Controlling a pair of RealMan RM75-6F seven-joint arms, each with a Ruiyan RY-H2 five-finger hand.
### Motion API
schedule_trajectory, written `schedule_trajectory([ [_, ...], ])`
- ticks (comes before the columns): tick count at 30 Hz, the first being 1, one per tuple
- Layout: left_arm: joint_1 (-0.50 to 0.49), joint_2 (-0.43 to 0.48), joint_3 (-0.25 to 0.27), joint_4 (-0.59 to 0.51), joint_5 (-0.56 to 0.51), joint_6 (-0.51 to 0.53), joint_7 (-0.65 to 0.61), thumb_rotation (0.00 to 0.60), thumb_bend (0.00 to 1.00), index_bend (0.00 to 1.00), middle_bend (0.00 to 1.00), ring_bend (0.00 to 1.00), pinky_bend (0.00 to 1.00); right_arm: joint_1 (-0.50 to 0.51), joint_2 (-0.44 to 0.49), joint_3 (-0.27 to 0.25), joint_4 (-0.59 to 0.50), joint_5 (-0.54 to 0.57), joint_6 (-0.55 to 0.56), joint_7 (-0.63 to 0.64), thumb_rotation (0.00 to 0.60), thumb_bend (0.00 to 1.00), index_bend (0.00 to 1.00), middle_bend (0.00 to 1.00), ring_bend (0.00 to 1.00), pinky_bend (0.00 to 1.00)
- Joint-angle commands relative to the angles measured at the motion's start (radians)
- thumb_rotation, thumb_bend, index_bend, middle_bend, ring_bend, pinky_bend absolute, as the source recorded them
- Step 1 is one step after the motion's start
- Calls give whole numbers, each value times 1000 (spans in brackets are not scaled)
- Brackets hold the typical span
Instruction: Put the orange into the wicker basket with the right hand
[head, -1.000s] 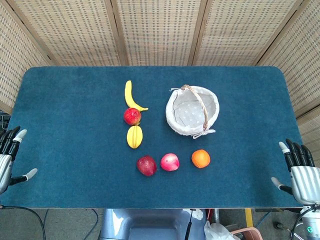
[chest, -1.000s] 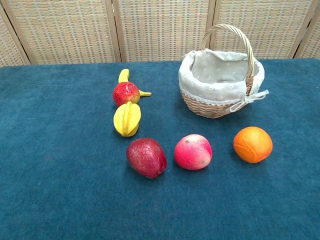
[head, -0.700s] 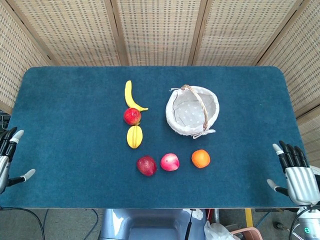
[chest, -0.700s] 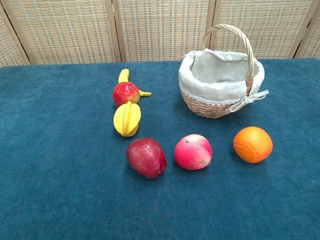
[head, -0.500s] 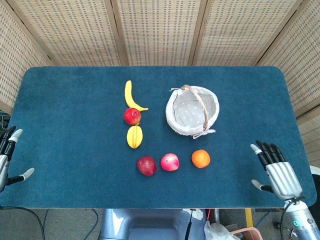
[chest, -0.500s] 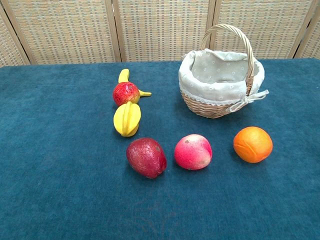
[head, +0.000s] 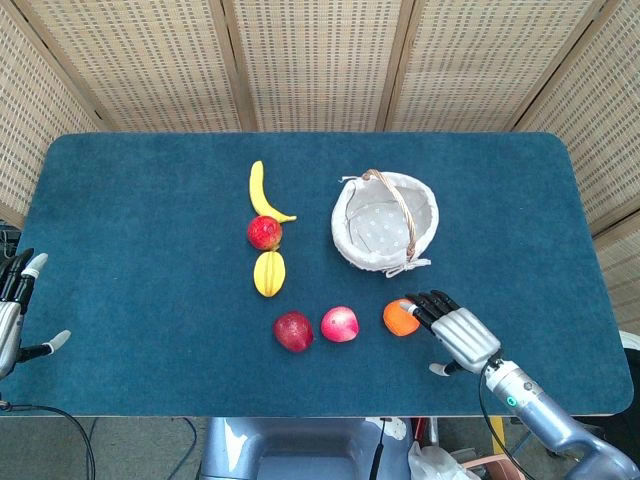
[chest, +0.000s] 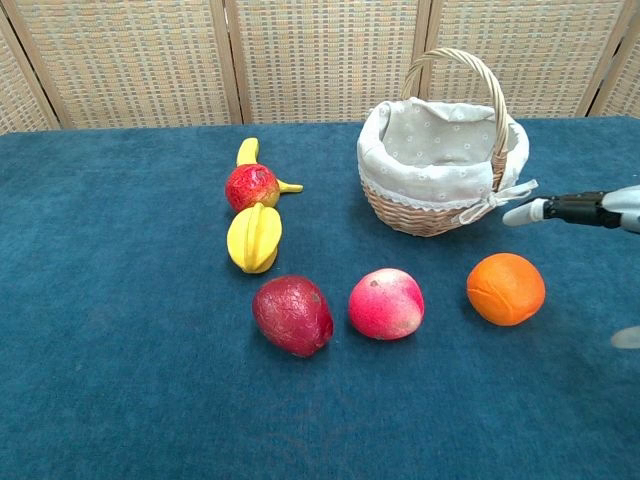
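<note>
Right hand (head: 457, 334) over table, fingers (head: 428, 307) spread, empty. Left hand (head: 12, 318) at table's edge, fingers apart.

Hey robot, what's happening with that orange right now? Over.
Right hand open, fingers above round orange, not gripping. Left hand open at table edge. Cloth-lined wicker basket just behind. Nothing blocking.

The table (head: 120, 200) is deep teal. The orange (chest: 505, 288) is bright orange. The wicker basket (chest: 440, 215) is tan, lined with dotted grey cloth. The right hand (head: 455, 330) is silver with black fingers (head: 432, 303).
</note>
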Motion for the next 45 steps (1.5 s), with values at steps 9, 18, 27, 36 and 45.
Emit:
schedule_trajectory([
  [9,-7,-7,-7,6,-21,-9,6,600,0,0,0,0,0,125,-149,66,121,230,-167,-131,600,0,88,41,0,63],
  [18,-12,-7,-11,11,-31,-17,2,600,0,0,0,0,0,152,-221,69,182,313,-168,-184,600,37,293,248,155,412],
  [27,-16,-6,-14,14,-44,-25,-5,600,0,0,0,0,0,135,-211,89,137,262,-62,-74,600,288,491,468,377,626],
  [36,-20,-2,-18,15,-56,-34,-18,600,0,0,0,0,0,186,-77,197,-61,296,-49,5,600,289,491,481,381,626],
  [45,-25,0,-16,13,-59,-45,-32,600,0,0,0,0,0,360,-186,316,52,546,-109,-115,600,292,499,486,381,626],
])
